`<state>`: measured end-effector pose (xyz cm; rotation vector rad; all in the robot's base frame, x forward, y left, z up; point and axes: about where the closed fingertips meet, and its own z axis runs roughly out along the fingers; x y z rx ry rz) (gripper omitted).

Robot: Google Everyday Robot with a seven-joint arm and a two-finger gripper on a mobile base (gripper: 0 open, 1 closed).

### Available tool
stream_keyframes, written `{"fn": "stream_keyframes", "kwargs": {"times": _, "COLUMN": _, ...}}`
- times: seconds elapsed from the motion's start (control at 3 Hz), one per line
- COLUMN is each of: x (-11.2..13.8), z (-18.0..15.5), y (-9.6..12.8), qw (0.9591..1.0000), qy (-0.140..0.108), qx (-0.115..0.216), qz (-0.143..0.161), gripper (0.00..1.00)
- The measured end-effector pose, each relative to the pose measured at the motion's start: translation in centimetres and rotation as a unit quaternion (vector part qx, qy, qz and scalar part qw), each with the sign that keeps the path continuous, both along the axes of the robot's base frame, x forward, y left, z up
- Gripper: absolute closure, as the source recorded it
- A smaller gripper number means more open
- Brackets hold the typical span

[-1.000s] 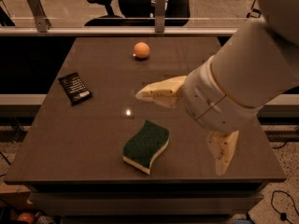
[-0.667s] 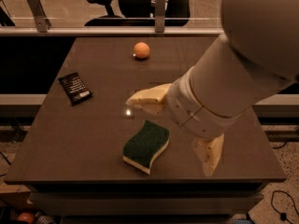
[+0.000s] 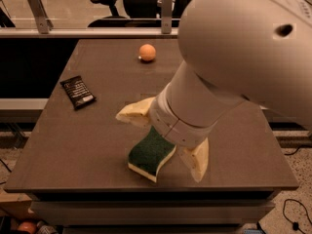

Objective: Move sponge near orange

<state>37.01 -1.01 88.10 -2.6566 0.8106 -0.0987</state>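
Note:
The sponge (image 3: pixel 151 153), dark green on top with a pale yellow foam layer, lies flat near the front of the dark table (image 3: pixel 68 150). The orange (image 3: pixel 147 52) sits far back on the table, well apart from the sponge. My gripper (image 3: pixel 163 138) hangs over the sponge with its two cream fingers spread wide: one finger (image 3: pixel 134 114) is behind and left of the sponge, the other (image 3: pixel 196 160) is in front and right of it. The fingers straddle the sponge without closing on it. My arm hides the sponge's far right end.
A flat black snack packet (image 3: pixel 77 91) lies on the left side of the table. A rail with metal posts (image 3: pixel 36 6) runs behind the table, with office chairs beyond it. The table's front edge is just below the sponge.
My arm and gripper have moved left and down toward the sponge; the open fingers now straddle it. The sponge, orange and packet have not moved.

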Motion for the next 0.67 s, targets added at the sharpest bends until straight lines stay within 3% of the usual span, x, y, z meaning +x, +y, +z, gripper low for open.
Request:
{"fn": "stream_keyframes", "kwargs": {"times": 0.33, "x": 1.3, "z": -1.3, "y": 1.1, "qw": 0.9987, "qy": 0.027, "qx": -0.029, "qz": 0.033, "gripper": 0.0}}
{"fn": "stream_keyframes", "kwargs": {"times": 0.67, "x": 1.8, "z": -2.3, "y": 1.3, "qw": 0.9934, "qy": 0.065, "qx": -0.067, "qz": 0.066, "gripper": 0.0}}
